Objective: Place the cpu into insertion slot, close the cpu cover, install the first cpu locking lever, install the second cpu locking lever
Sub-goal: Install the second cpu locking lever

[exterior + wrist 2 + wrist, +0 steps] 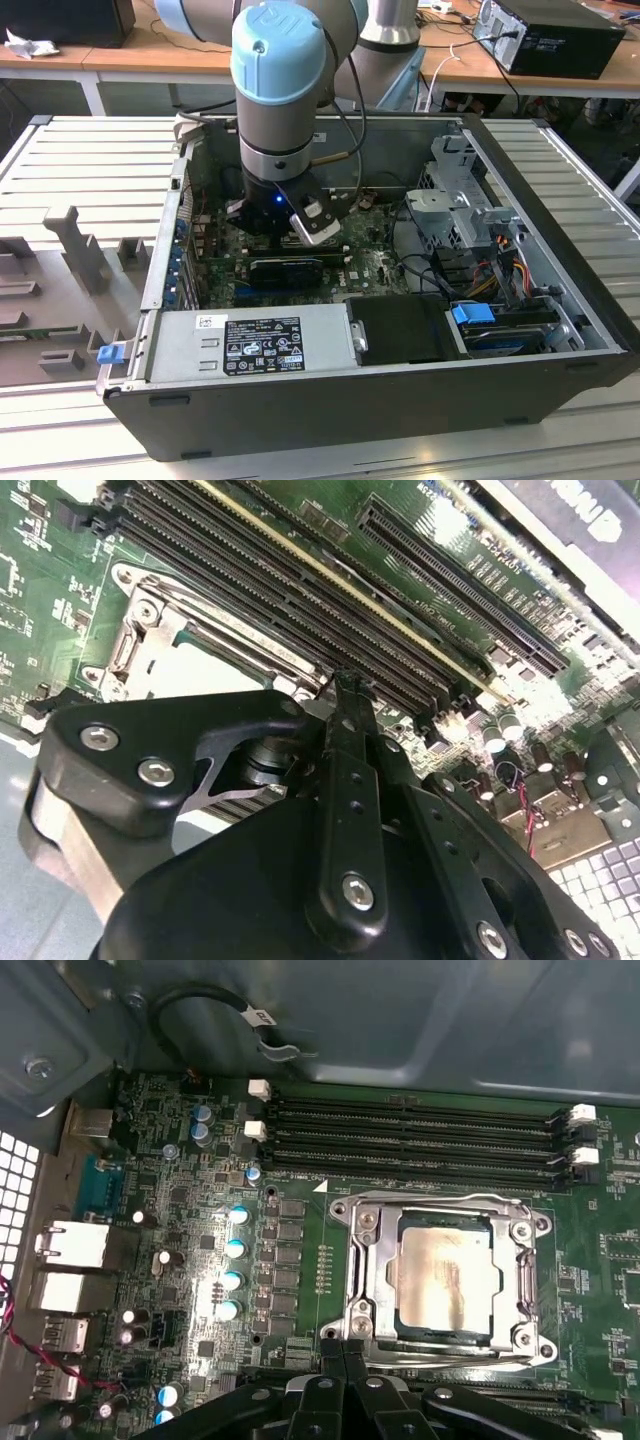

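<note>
cpu (445, 1282): seated in slot (362, 1290), cover (440, 1205) down
end effector (345, 1365): clenched, empty, at slot edge
advice: press levers squarely

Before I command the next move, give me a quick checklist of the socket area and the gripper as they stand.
1. The cpu is seated in the insertion slot: ok, it lies flat inside it in the first wrist view.
2. The cpu cover is down: ok, its frame lies around the chip.
3. The locking lever is latched: cannot tell; a wire runs along the cover's edge, but its hook is unclear.
4. The gripper is empty: ok, its fingers are together with nothing between them.
5. The gripper is clear of the cover: cannot tell; its tips sit right at the socket's edge.
6. The memory slots are unobstructed: no, the gripper is over the near bank.
</note>
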{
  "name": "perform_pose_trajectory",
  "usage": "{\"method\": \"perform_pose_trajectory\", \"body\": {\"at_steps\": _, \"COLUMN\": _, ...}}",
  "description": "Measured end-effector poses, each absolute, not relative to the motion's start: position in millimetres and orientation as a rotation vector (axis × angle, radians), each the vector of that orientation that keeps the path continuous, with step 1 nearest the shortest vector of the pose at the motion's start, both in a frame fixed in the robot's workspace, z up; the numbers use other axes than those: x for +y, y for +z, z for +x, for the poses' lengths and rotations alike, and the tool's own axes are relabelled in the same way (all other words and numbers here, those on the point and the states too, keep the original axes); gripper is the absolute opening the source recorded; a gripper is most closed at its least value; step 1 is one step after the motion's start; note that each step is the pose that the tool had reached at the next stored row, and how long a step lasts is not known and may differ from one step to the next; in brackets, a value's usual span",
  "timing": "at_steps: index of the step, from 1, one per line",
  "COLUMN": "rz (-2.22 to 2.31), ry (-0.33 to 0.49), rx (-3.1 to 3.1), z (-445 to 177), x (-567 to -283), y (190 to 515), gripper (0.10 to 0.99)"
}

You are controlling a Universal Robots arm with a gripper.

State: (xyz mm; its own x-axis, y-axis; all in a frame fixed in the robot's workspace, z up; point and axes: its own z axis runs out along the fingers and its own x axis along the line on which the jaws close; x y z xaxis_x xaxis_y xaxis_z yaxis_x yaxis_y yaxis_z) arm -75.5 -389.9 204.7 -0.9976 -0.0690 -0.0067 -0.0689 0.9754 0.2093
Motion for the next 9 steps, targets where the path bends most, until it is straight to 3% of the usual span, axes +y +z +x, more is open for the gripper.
{"method": "perform_pose_trajectory", "body": {"at_steps": 9, "rz": 0.109, "ry": -0.386, "rx": -3.117, "z": -76.0, "x": -386.8, "y": 198.0, "gripper": 0.106}}
